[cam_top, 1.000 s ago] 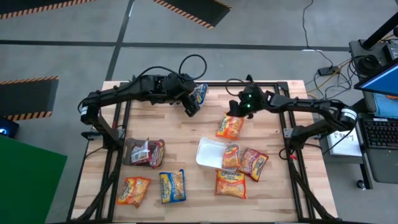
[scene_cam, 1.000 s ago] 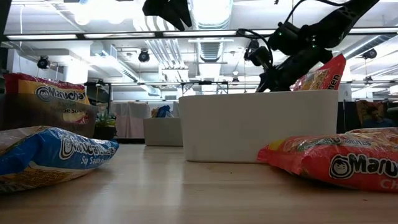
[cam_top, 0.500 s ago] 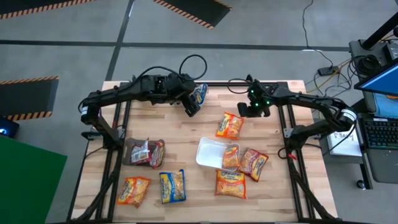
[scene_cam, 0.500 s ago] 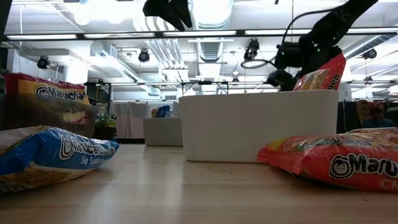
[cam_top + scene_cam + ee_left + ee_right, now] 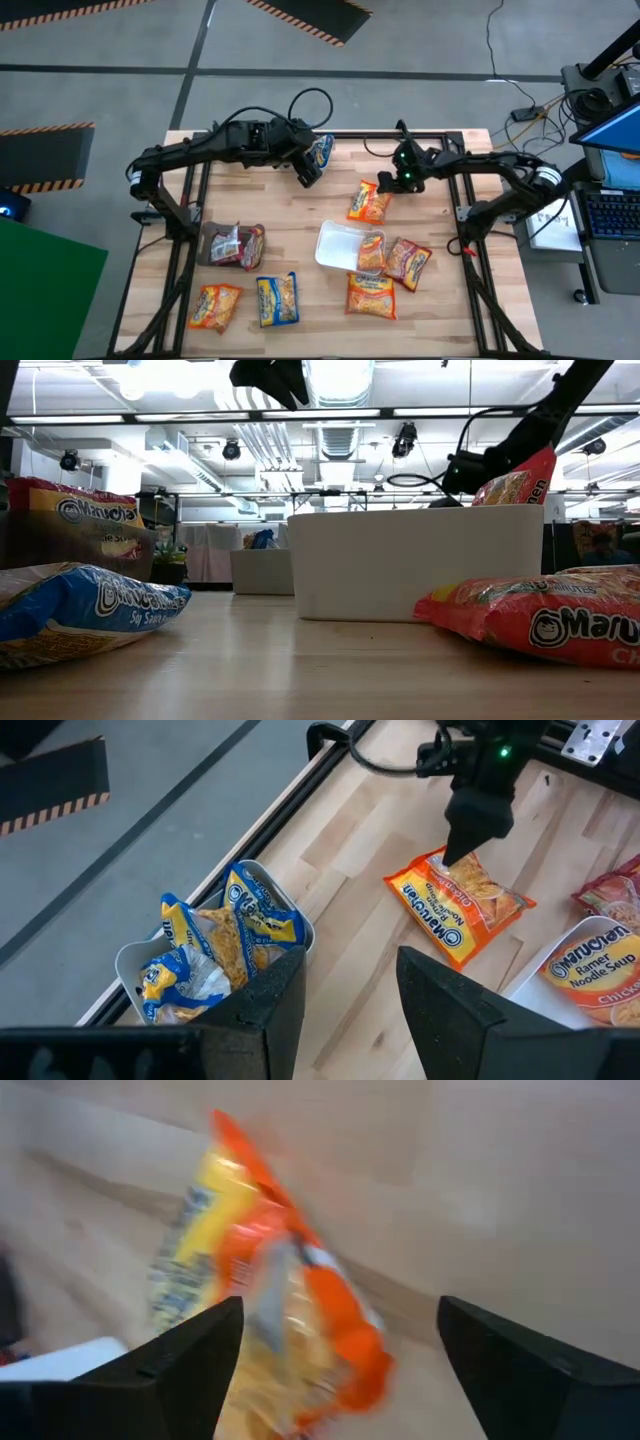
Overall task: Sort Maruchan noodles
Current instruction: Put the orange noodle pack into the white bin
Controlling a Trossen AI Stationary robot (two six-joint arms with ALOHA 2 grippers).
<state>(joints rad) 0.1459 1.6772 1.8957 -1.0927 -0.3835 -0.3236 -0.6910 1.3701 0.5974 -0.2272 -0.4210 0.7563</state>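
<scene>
An orange Maruchan packet (image 5: pixel 368 203) lies flat on the table, right of the middle. My right gripper (image 5: pixel 384 183) stands open at its far right end, one finger on either side (image 5: pixel 340 1355). I cannot tell whether it touches the packet. My left gripper (image 5: pixel 308 172) hangs open and holds nothing (image 5: pixel 350 1010), beside a clear tray (image 5: pixel 320 152) at the far edge. That tray holds blue-and-yellow packets (image 5: pixel 215 935). A white tray (image 5: pixel 336 245) holds another orange packet (image 5: pixel 371 252), which leans on the tray's right wall.
A dark tray (image 5: pixel 222 243) at the left holds red packets. Loose packets lie near the front: orange (image 5: pixel 215 306), blue (image 5: pixel 277 299), orange (image 5: pixel 371 295) and red (image 5: pixel 408 262). Bare wood (image 5: pixel 270 205) lies between the trays. The black frame rails (image 5: pixel 465 190) run along the sides.
My right gripper has opened at the orange packet. It has come down toward the packet. The packet stays in the same place on the table.
</scene>
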